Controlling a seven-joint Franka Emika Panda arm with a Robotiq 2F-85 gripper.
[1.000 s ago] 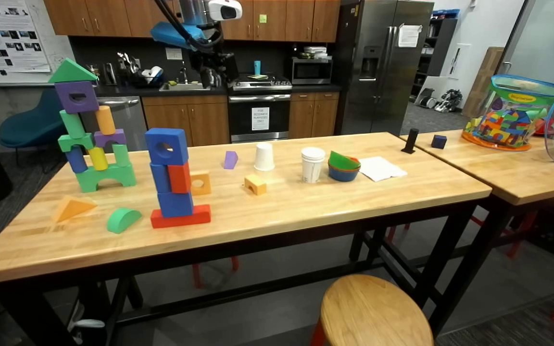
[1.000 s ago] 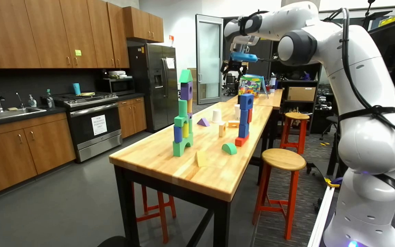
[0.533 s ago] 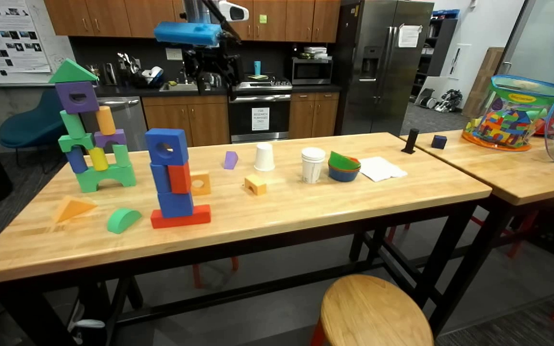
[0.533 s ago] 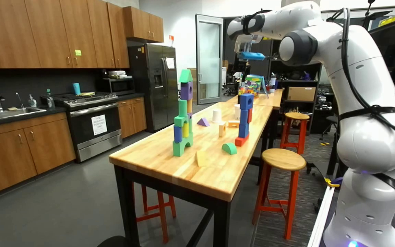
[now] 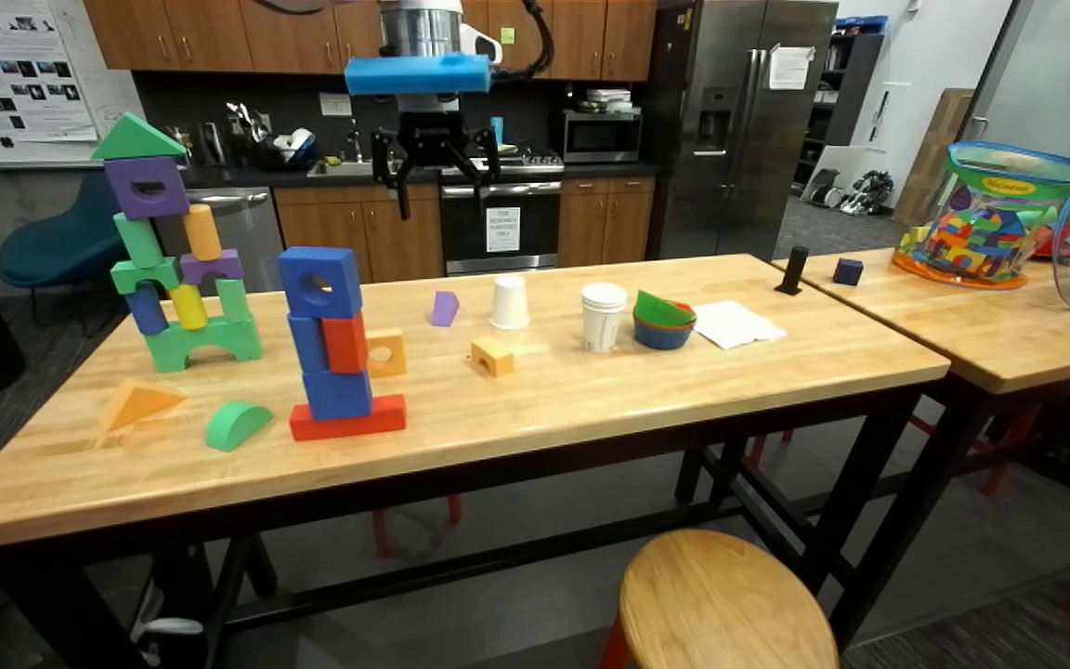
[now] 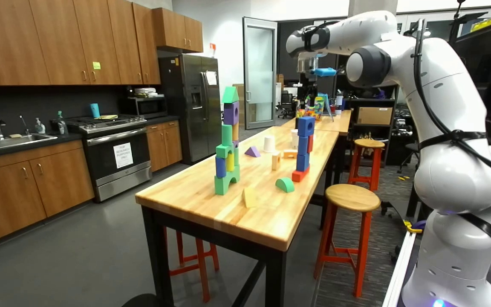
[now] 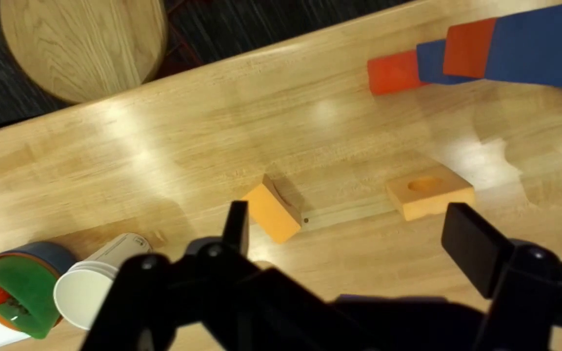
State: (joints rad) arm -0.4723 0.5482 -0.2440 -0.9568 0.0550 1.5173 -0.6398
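Wrist view, L to R: cups (image 7: 96, 282) L of orange arch blk (image 7: 273, 214), on tbl (image 7: 203, 131), long axis diag upper-L to lower-R; gripper (image 7: 349, 229) well above & R of it, jaws wide apart, nothing held; holed blk (image 7: 437, 200) farther R.

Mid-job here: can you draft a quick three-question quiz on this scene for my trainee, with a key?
1. True or false: the pincer stands open, clear of the orange arch block.
2. Which block tops the tower that rests on the large green arch?
3. Between the stacked paper cups and the white sheet sit: A) the purple wedge; B) the stacked bowls; C) the blue cube?

Key: 1. True. 2. The green triangular block. 3. B.
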